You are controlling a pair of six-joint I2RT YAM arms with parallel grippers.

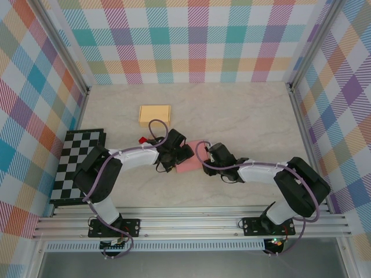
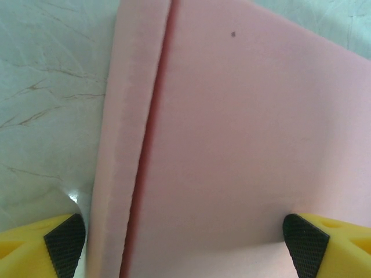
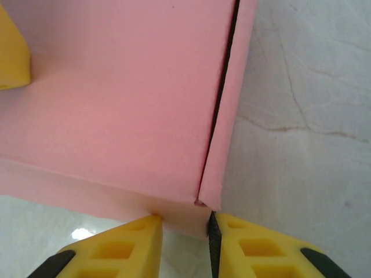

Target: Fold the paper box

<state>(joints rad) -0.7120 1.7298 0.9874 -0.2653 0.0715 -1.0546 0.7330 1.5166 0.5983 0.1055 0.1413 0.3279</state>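
The pink paper box (image 1: 189, 166) lies in the middle of the table between my two grippers. In the left wrist view its broad top panel (image 2: 249, 133) runs under my left gripper (image 2: 182, 243), with a narrow side flap (image 2: 124, 145) folded up along its left edge. That gripper stands wide open, its black pads (image 2: 65, 243) spread over the panel and flap. My right gripper (image 3: 182, 223) is part open at the box's near corner, where the pale side wall (image 3: 179, 211) meets a pink flap (image 3: 229, 139). In the top view the left gripper (image 1: 174, 153) and right gripper (image 1: 206, 160) meet over the box.
A flat yellow box (image 1: 155, 114) lies further back on the marble table (image 1: 243, 116). A black-and-white checkered board (image 1: 78, 165) sits at the left edge. A small red object (image 1: 142, 139) lies beside the left arm. Plaid walls enclose the workspace.
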